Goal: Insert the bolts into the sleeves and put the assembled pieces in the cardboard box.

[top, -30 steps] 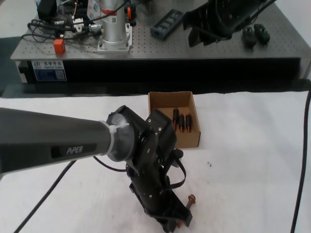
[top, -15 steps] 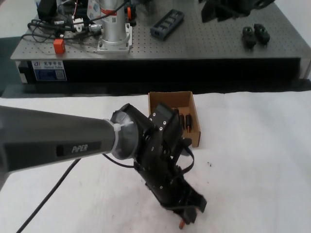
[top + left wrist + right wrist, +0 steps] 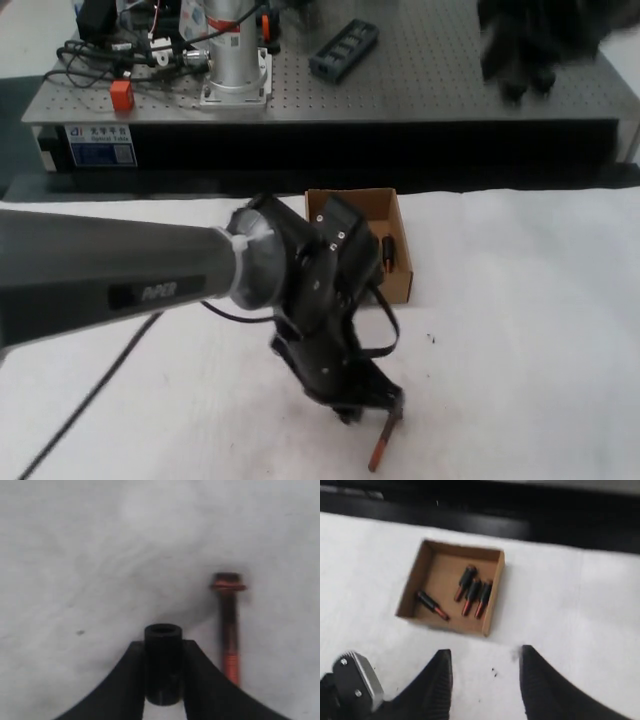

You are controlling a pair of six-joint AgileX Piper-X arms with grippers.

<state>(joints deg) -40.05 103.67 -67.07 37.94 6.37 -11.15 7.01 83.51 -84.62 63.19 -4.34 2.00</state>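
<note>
The left gripper (image 3: 164, 651) pinches a black sleeve (image 3: 163, 666) beside a bolt (image 3: 229, 625) on the cloth (image 3: 75, 555). The right gripper (image 3: 485, 654) hangs spread, apart from the cardboard box (image 3: 440, 572), which seems to hold four assembled pieces (image 3: 472, 591).

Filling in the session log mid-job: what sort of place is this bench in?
Most likely a robotics lab: a perforated metal table carrying a metal post and cables stands behind the white-covered bench, where a cardboard box sits.

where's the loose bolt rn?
The bolt lies on the white cloth beside the sleeve held in the left gripper, nearer the arms than the cardboard box.
</note>
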